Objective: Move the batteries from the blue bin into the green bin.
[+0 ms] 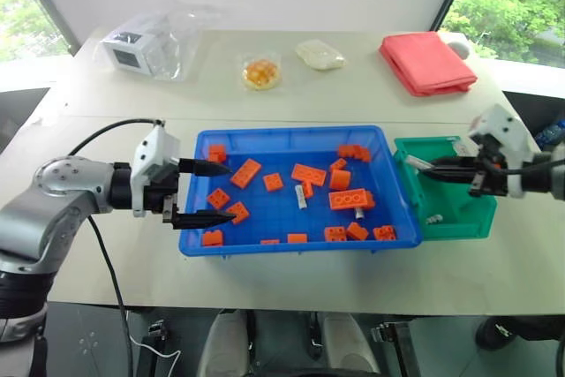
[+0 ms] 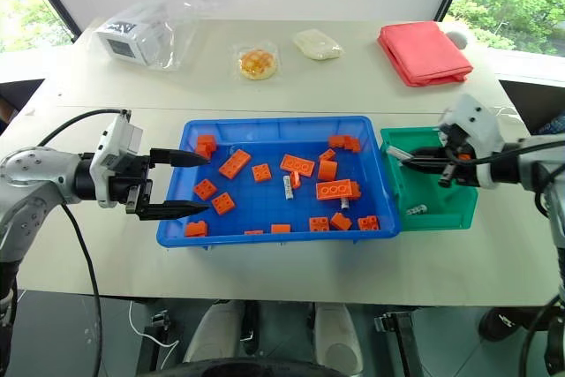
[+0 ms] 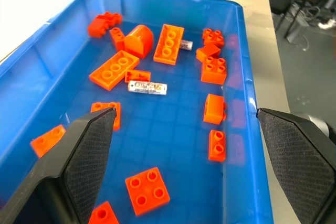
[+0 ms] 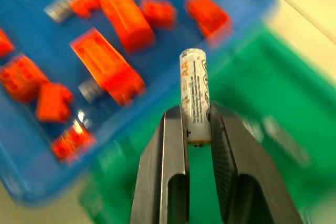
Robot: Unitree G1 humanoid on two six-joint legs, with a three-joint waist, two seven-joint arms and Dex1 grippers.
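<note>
The blue bin (image 1: pixel 291 133) sits mid-table, scattered with orange bricks (image 1: pixel 351 199). Two batteries (image 1: pixel 301 198) (image 1: pixel 359 213) lie among them, also seen in the left wrist view (image 3: pixel 148 87) (image 3: pixel 185 45). The green bin (image 1: pixel 463 218) stands against the blue bin's right side with one battery (image 1: pixel 433 217) on its floor. My right gripper (image 1: pixel 425 168) hovers over the green bin, shut on a battery (image 4: pixel 193 90) that sticks out past its fingertips. At the blue bin's left rim my left gripper (image 1: pixel 221 192) stands open and empty, pointing in over the bricks.
At the back of the table are a red folded cloth (image 1: pixel 427 61), a white box in a clear bag (image 1: pixel 141 49), a bagged yellow pastry (image 1: pixel 261 72) and a white wrapped item (image 1: pixel 320 55). The table's front edge runs just below both bins.
</note>
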